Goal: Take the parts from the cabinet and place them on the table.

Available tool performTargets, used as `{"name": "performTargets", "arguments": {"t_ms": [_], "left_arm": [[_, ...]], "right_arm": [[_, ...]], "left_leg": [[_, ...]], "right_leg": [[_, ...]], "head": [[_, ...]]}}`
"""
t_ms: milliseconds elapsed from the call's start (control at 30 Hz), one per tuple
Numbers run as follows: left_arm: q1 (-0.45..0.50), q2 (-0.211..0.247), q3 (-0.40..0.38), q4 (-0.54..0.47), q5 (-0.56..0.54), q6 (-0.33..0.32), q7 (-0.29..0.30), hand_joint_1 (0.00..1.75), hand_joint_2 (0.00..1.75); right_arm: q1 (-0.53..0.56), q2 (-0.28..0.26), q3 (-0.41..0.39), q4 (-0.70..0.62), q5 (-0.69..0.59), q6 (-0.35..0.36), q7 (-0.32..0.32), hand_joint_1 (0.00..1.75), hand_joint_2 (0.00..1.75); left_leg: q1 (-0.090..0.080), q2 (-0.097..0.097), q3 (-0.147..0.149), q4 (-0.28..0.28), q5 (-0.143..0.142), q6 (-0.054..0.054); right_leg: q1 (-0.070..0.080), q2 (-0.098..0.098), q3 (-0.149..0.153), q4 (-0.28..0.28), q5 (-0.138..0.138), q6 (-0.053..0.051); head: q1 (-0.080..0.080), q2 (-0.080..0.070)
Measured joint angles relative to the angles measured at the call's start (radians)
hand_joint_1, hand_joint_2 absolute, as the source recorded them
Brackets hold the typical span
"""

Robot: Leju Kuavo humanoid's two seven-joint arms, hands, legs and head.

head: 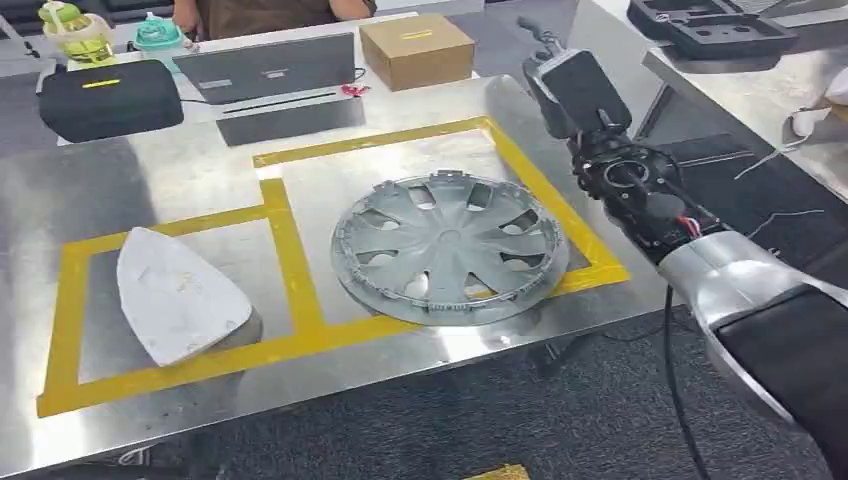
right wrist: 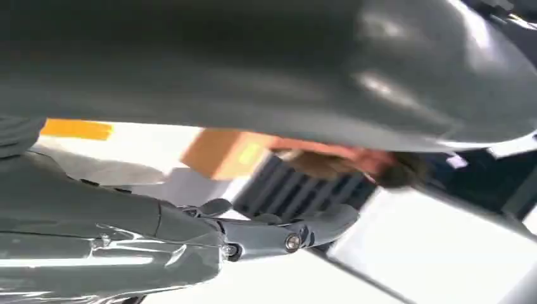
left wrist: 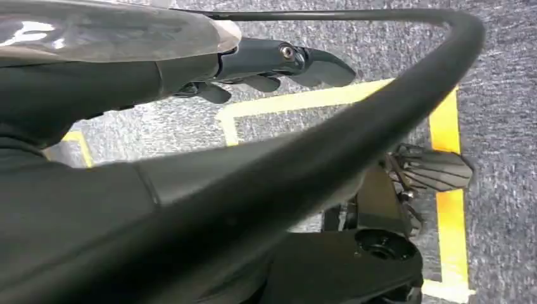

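Parts: grey hubcap (head: 450, 249) and white iron-shaped piece (head: 178, 295) are lying in taped yellow boxes on my table (head: 180, 175) (apart) | left hand (left wrist: 278, 63) is hanging empty, fingers loose | right hand (right wrist: 278, 231) is hovering empty, fingers extended.

On the steel table (head: 160, 170) before me, a grey wheel cover (head: 450, 247) lies flat in the right yellow-taped box, its near edge over the tape. A white iron-shaped part (head: 175, 297) lies in the left box. My right arm (head: 690, 240) reaches forward past the table's right edge. A cardboard box (head: 417, 50) and laptop (head: 268, 67) sit far back.
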Motion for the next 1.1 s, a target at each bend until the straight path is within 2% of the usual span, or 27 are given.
{"name": "performTargets", "arguments": {"t_ms": [67,167,300,400,833,1100], "left_arm": [[0.000,-0.001,0.000,0.000,0.000,-0.005,-0.002,0.00,0.00],[0.002,-0.002,-0.001,0.000,0.000,-0.007,-0.002,0.00,0.00],[0.007,-0.003,-0.001,0.000,0.000,-0.009,-0.002,0.00,0.00],[0.008,-0.005,-0.001,0.000,0.000,-0.008,-0.003,0.00,0.00],[0.008,-0.006,-0.003,0.000,-0.005,-0.006,-0.009,0.00,0.00],[0.008,-0.008,-0.004,0.000,0.000,-0.017,0.007,0.00,0.00]], "right_arm": [[0.073,-0.008,-0.025,-0.119,-0.015,-0.045,-0.014,0.00,0.00],[0.197,-0.028,-0.073,-0.327,-0.015,-0.072,-0.020,0.00,0.00],[0.341,-0.045,-0.140,-0.588,0.002,-0.067,-0.050,0.00,0.00],[0.411,-0.052,-0.181,-0.737,0.014,-0.059,-0.052,0.00,0.00],[0.616,-0.093,-0.304,-1.177,0.036,0.013,-0.069,0.00,0.00],[0.764,-0.096,-0.333,-1.400,0.084,0.076,-0.105,0.00,0.00]], "left_leg": [[0.000,0.000,0.000,0.000,0.000,0.000],[0.000,0.000,0.001,0.000,0.000,0.000],[0.001,0.000,0.001,0.000,0.000,0.000],[0.001,0.000,0.001,0.000,0.000,0.000],[0.001,0.000,0.002,0.000,-0.001,-0.001],[0.001,0.000,0.003,-0.001,-0.001,-0.001]], "right_leg": [[0.000,0.000,0.000,0.000,0.000,0.000],[0.000,-0.001,0.001,0.000,0.000,0.000],[0.000,0.000,0.000,0.000,-0.001,0.000],[0.000,0.000,0.000,0.000,-0.001,0.000],[0.000,0.000,0.001,-0.001,-0.001,0.000],[0.000,0.000,0.001,-0.001,-0.002,0.000]], "head": [[-0.002,0.000],[-0.002,0.000],[-0.002,0.000],[-0.002,0.000],[0.000,0.000],[-0.001,0.000]]}}
